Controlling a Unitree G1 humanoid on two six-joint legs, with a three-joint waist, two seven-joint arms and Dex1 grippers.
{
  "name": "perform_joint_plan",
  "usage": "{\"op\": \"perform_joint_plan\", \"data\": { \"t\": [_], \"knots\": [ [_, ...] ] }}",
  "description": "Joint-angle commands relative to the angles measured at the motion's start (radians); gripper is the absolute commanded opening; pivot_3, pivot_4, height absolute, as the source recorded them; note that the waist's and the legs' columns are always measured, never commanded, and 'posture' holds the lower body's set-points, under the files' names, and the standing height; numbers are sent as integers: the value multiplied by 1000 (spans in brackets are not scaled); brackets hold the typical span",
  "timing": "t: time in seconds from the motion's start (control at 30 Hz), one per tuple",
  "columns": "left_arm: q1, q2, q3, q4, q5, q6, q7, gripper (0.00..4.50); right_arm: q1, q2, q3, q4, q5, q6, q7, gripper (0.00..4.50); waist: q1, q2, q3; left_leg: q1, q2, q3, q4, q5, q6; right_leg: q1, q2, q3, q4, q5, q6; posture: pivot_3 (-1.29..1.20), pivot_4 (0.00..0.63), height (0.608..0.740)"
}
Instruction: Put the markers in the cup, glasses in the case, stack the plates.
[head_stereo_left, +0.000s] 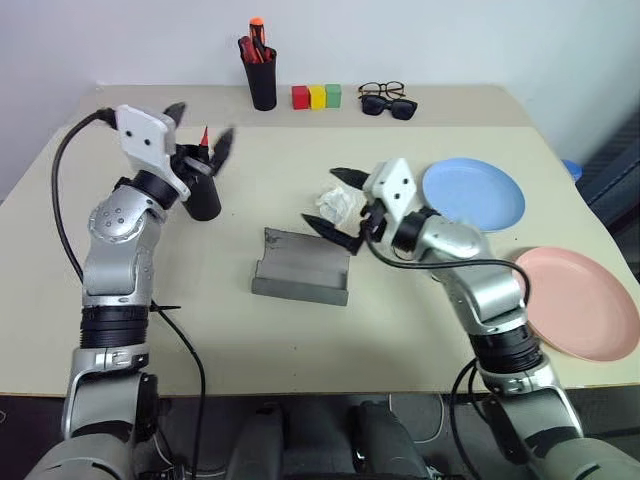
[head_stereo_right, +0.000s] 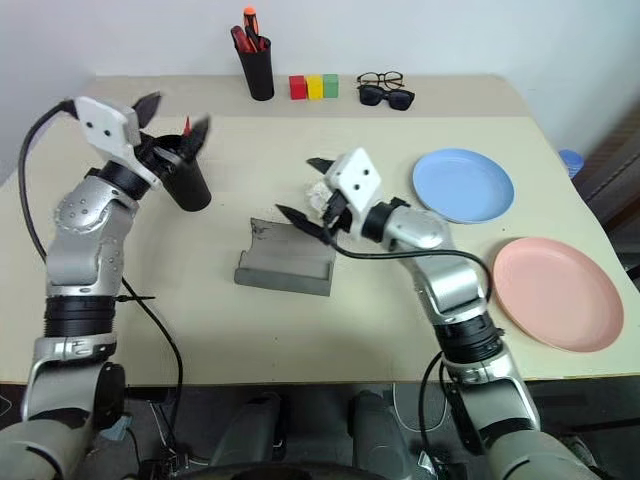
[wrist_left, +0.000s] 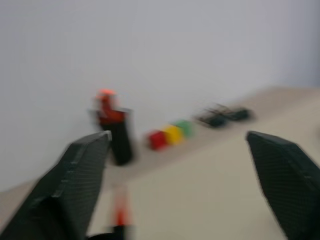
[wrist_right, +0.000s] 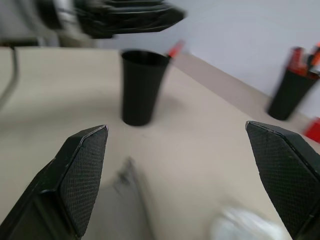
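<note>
While our left pincer (head_stereo_left: 200, 125) gapes wide above the black cup (head_stereo_left: 203, 195), red-tipped marker (head_stereo_left: 204, 136) inside, right pincer (head_stereo_left: 335, 200) wide over the grey case (head_stereo_left: 300, 267).

On the table (head_stereo_left: 300, 330), the case (head_stereo_left: 301, 266) lies open at centre, the cup (head_stereo_left: 202, 190) to its left with a marker (head_stereo_left: 204, 137) standing in it. What may be glasses (head_stereo_left: 335, 201) sit just right of the case. Two plates (head_stereo_left: 472, 192) lie apart at right. A pen holder (head_stereo_left: 262, 75), blocks (head_stereo_left: 316, 96) and sunglasses (head_stereo_left: 390, 104) line the back.
</note>
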Motion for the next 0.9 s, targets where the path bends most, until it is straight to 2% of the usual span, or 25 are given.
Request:
{"op": "perform_joint_plan", "data": {
  "t": [0.03, 0.13, 0.27, 0.47, 0.57, 0.8, 0.9],
  "knots": [
    [35, 83, -85, -133, -59, 149, -178, 4460, 6, -53, -43, -27, 13, -14, 43, 4500, -3, 1, 0, 0, 0, 0, 0, 0, 0, 0, 0, 0, 0, 0, 0, 0, 150, 740],
    [77, 184, -182, -217, -75, 236, -346, 4460, 38, -114, -59, -56, 29, 3, 93, 4500, -7, 1, 0, 0, 1, 0, 0, 0, 0, 0, 1, 0, 0, 0, 0, 0, 150, 740],
    [84, 260, -309, -235, -6, 258, -470, 4460, 72, -158, -73, -78, 39, 15, 117, 4500, -13, 2, 1, 0, 1, 0, 0, 0, 0, 1, 1, 0, 0, 0, 0, 0, 150, 740],
    [31, 219, -439, -139, 107, 245, -530, 4460, 121, -182, -84, -128, 51, 40, 118, 4500, -12, 2, 1, 0, 1, 1, 0, 0, 0, 2, 2, 0, -1, 0, 0, 0, 150, 740],
    [16, 213, -476, -99, 148, 229, -569, 3664, 141, -184, -89, -147, 48, 48, 111, 4500, -12, 2, 1, 0, 1, 1, 0, 0, 0, 2, 2, 0, -1, 0, 0, 0, 150, 740],
    [11, 176, -456, -62, 161, 227, -582, 83, 167, -187, -96, -166, 46, 53, 96, 4500, -16, 2, 1, 0, 1, 0, 1, 0, 0, 1, 2, 0, 0, 0, 0, 0, 150, 740],
    [14, 162, -430, -68, 163, 220, -560, 31, 176, -190, -97, -170, 47, 54, 96, 4500, -14, 2, 1, 0, 1, 0, 1, 0, 1, 2, 1, 0, 0, 0, 0, 0, 150, 740]
  ]
}}
